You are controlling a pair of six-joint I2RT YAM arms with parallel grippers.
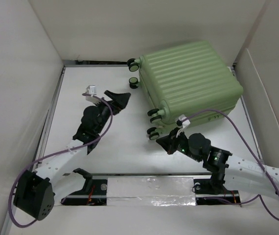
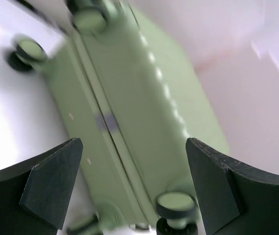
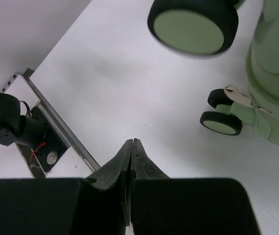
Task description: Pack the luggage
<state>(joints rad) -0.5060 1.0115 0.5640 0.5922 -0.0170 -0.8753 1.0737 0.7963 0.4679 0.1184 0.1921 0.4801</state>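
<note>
Black left gripper (image 2: pixel 133 147): wide, empty.

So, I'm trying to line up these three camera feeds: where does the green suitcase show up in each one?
Top external: the luggage lies closed in the upper right, its wheeled end facing left.
Left wrist: the luggage runs diagonally through the middle, somewhat blurred.
Right wrist: the luggage shows only along the right edge.
Shared landmark: its black spinner wheels with green hubs.
</note>
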